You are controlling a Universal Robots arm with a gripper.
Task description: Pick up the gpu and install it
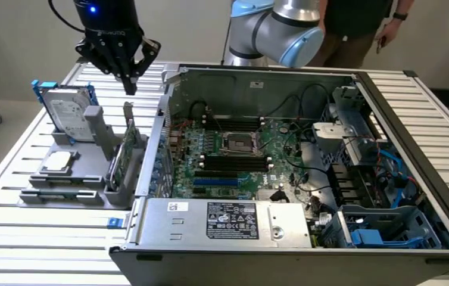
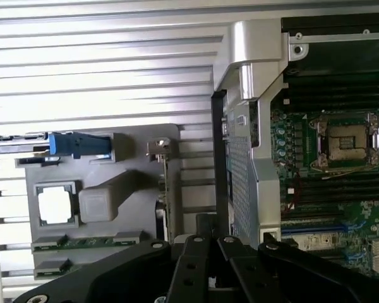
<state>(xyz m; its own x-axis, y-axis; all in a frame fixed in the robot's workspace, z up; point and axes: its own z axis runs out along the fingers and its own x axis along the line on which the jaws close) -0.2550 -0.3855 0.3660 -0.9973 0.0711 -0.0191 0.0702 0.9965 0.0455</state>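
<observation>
Found the gripper (image 1: 131, 88) hanging over the slatted table (image 1: 18, 238), above the far end of the grey holder (image 1: 74, 202) and beside the open computer case (image 1: 248, 83). Read the jaws as drawn together to a point, with nothing held. In the wrist view, caught the black fingers (image 2: 196, 252) close together over the gap between the holder (image 2: 132, 136) and the case wall (image 2: 246, 57).

Located the gpu (image 1: 129, 143) standing on edge in the holder slot nearest the case, its silver bracket at the end nearest the gripper, below the fingertips and apart from them. Saw it edge-on from the wrist (image 2: 163, 183).

Counted the rest of the holder's load:
- a hard drive (image 1: 69, 113) in a blue frame, upright at the far end
- a processor chip (image 1: 58, 161) flat in a square recess
- narrow memory sticks (image 1: 58, 192) lying in the near slots

Inside the case, noted a green motherboard (image 1: 256, 140) with its processor socket (image 1: 236, 143) flanked by empty black memory slots (image 1: 228, 124), a silver power supply (image 1: 224, 220) along the near side, and a blue drive cage (image 1: 376, 235) in the near corner.

Glimpsed a person (image 1: 359, 30) standing behind the table.
</observation>
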